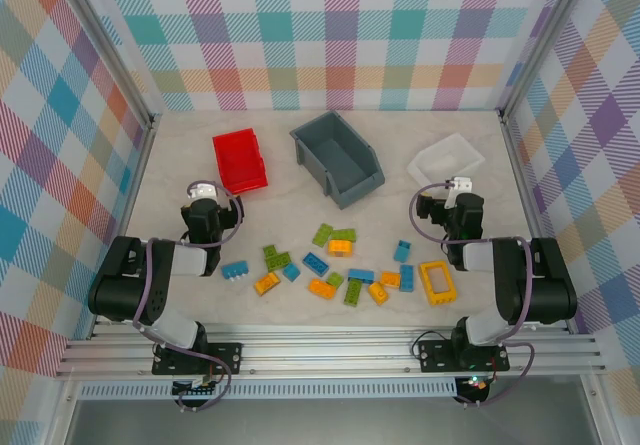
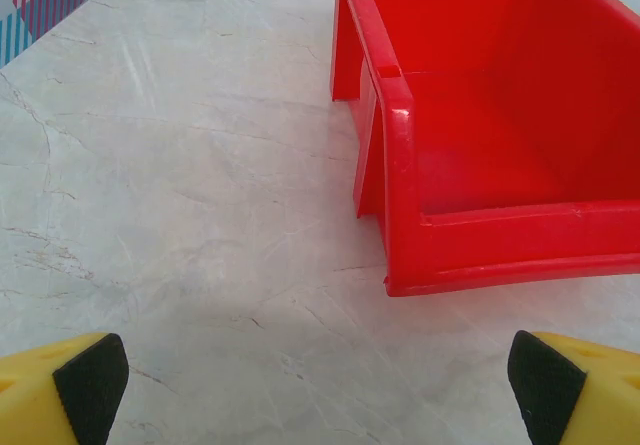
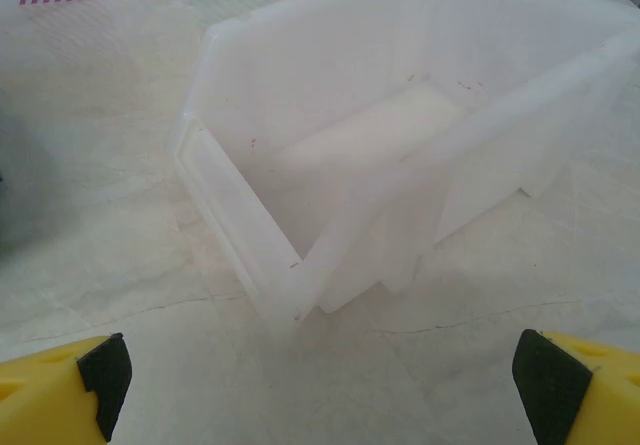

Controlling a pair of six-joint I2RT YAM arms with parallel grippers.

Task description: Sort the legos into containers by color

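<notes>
The legos lie scattered on the table's near middle: blue (image 1: pixel 236 269), lime green (image 1: pixel 322 233) and orange (image 1: pixel 321 288) bricks, with a yellow frame piece (image 1: pixel 436 282) at the right. Three containers stand behind them: a red bin (image 1: pixel 240 160), a grey bin (image 1: pixel 337 157) and a white tray (image 1: pixel 446 158). My left gripper (image 1: pixel 203 193) hovers open just short of the red bin (image 2: pixel 480 165), its yellow fingers (image 2: pixel 90 380) wide apart over bare table. Facing the white tray (image 3: pixel 400 155), my right gripper (image 1: pixel 458 187) is open and holds nothing.
Checked fabric walls with metal posts (image 1: pixel 150 115) close in the table on three sides. A metal rail (image 1: pixel 330 350) carrying both arm bases runs along the near edge. Bare marble-look tabletop (image 2: pixel 180 165) lies left of the red bin.
</notes>
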